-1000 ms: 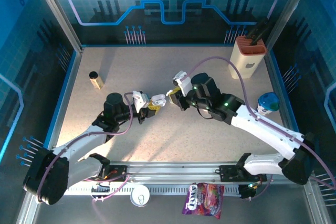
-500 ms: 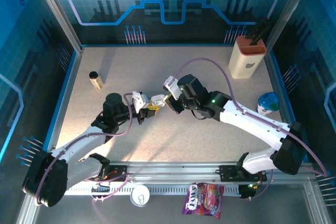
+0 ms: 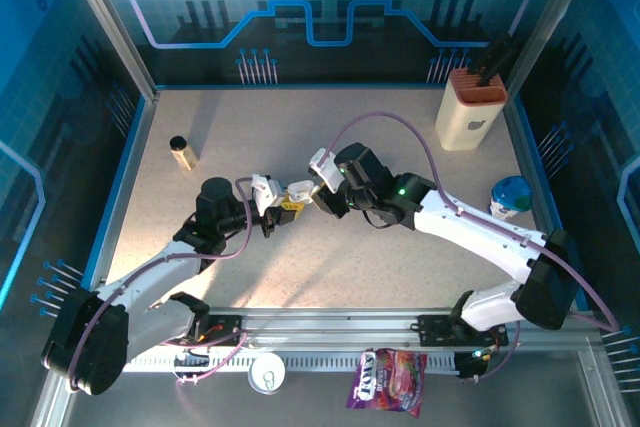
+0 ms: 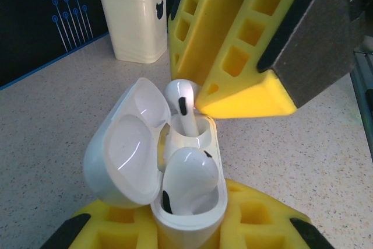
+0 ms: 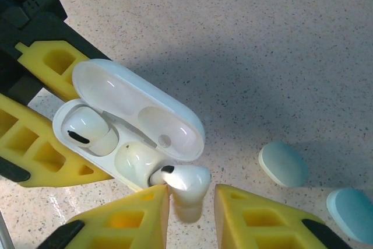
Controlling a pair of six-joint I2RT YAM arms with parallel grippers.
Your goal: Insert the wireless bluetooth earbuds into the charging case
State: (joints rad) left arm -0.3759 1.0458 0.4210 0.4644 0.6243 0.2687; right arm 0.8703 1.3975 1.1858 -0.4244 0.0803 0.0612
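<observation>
From where I stand, the left gripper is clamped on the base of the charging case, holding it above the table near the middle, with the lid swung open. One earbud sits fully down in the nearer socket. The second earbud is only partly in. Its stem is inside the far socket, but its head stands proud of the rim and leans a little. The right gripper has a yellow fingertip on either side of that earbud, one touching the head and the other a hair off it. I can't tell whether it is pinching the bud or merely flanking it. My worry is that half-seated bud. If the fingers part while it leans, it may tip out and drop to the table, where something so small would be awkward to pick up. If the gripper pulls away at an angle, a fingertip could drag the bud out with it or knock the open lid. Pushing down off-axis might jam the stem against the socket wall, or lever the case round in the left gripper's hold.
</observation>
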